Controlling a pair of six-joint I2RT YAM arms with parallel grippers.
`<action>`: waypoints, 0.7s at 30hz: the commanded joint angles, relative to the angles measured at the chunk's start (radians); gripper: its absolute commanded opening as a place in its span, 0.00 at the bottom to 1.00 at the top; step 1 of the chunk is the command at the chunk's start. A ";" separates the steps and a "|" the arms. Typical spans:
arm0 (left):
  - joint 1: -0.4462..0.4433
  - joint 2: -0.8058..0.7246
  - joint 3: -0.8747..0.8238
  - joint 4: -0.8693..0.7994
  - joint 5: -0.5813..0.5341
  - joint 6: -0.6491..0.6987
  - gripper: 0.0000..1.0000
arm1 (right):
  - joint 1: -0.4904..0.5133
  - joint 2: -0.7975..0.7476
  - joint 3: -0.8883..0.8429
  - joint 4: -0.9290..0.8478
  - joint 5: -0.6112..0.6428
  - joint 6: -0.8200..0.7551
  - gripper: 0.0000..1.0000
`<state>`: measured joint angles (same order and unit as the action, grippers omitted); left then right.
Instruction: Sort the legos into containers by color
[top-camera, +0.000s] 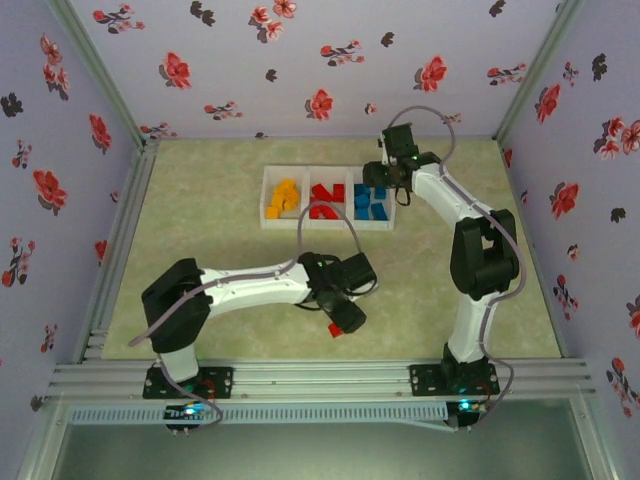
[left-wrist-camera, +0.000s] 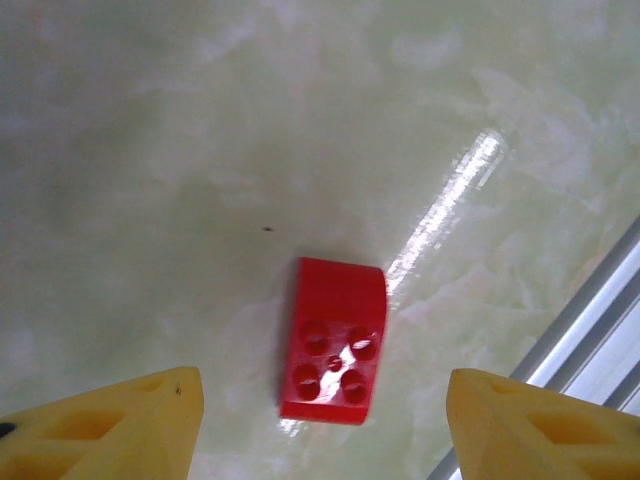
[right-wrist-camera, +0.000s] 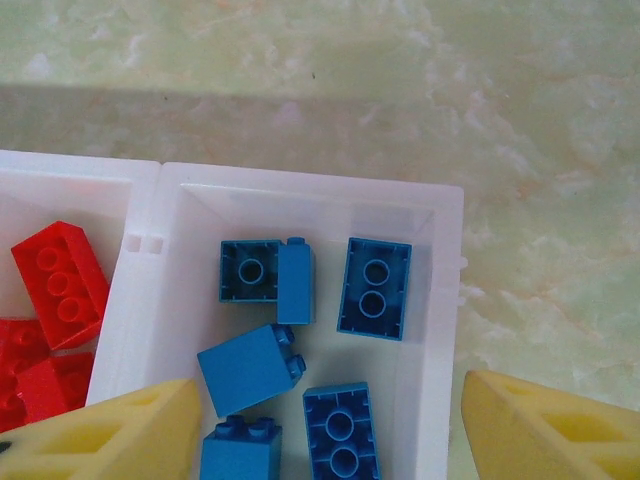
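From above, the left gripper (top-camera: 346, 318) hangs low over the table (top-camera: 200, 230) with a lone red brick (top-camera: 335, 328) right at its tip. The containers (top-camera: 266, 205) stand well beyond it toward the far wall. They form one white row holding orange-yellow bricks (top-camera: 284, 197) in the compartment farthest from the right gripper (top-camera: 386, 182), red bricks (top-camera: 325, 200) in the middle one and blue bricks (top-camera: 372, 203) in the one directly beneath that gripper. In the left wrist view the two yellow fingers (left-wrist-camera: 115, 425) stand spread wide, one on either side of the lone red brick, which lies flat on the glossy table between them and slightly ahead of their tips. Bare surface shows on both sides of it, so the jaws are released and grasp nothing. A metal rail (left-wrist-camera: 600, 330) runs off to the outer side of one finger. In the right wrist view the yellow fingers (right-wrist-camera: 110, 430) are likewise parted and empty, hanging above the end compartment (right-wrist-camera: 440, 300) of the row. About six blue bricks lie loose inside it, below and ahead of the fingertips, some with open undersides up and one tipped on its side. Past the dividing wall, off to one side of the fingers, red bricks lie in the neighbouring compartment. Beyond the far rim of the compartment there is bare table.
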<state>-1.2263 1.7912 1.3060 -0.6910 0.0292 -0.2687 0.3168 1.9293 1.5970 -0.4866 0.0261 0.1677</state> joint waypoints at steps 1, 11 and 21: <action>-0.020 0.045 0.046 -0.071 0.016 0.040 0.66 | 0.001 -0.046 -0.012 0.019 0.014 0.015 0.70; -0.032 0.136 0.090 -0.122 0.005 0.042 0.65 | 0.001 -0.059 -0.025 0.023 0.016 0.015 0.72; -0.033 0.183 0.108 -0.143 -0.005 0.046 0.59 | 0.001 -0.064 -0.028 0.023 0.014 0.013 0.72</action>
<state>-1.2530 1.9579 1.3861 -0.7940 0.0303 -0.2470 0.3168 1.9007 1.5818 -0.4763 0.0261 0.1677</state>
